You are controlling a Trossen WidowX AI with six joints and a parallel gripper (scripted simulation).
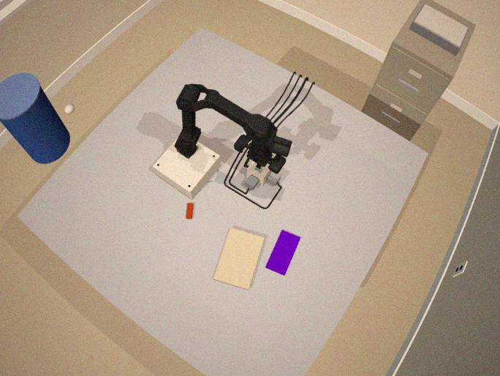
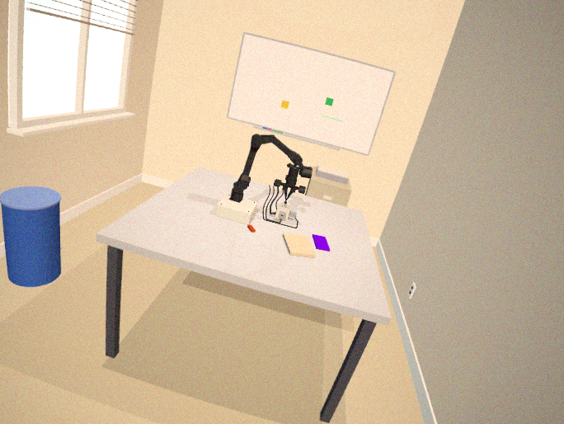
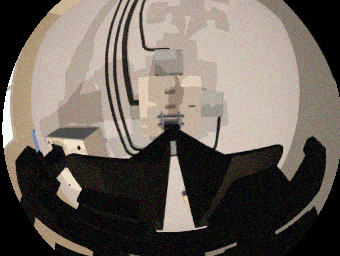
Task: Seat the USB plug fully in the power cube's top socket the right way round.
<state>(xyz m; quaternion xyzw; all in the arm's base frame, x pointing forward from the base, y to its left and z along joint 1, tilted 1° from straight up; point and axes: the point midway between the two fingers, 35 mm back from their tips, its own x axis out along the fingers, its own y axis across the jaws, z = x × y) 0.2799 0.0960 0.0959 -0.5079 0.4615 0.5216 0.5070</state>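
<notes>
The cream power cube [image 1: 262, 176] [image 2: 279, 213] [image 3: 148, 95] stands on the table with grey plug blocks on its sides; one grey block [image 1: 252, 182] [image 3: 168, 61] and another grey block [image 1: 273, 178] [image 3: 212, 103] show clearly. My gripper [image 1: 259, 164] [image 2: 285, 200] [image 3: 172, 135] points down at the cube's top, its fingertips close together. It is shut on the USB plug, a small dark and grey piece [image 3: 171, 120] at the fingertips, mostly hidden by them. Slots show on the cube top in the wrist view. I cannot tell the plug's depth or which way round it is.
Black cables [image 1: 266, 208] [image 2: 282, 224] [image 3: 116, 100] loop around the cube and run to the table's back edge. The arm's white base [image 1: 181, 171] [image 2: 237, 210] stands left. A red block [image 1: 189, 211] [image 2: 251, 228], cream book [image 1: 240, 257] [image 2: 298, 244] and purple pad [image 1: 283, 252] [image 2: 321, 242] lie in front.
</notes>
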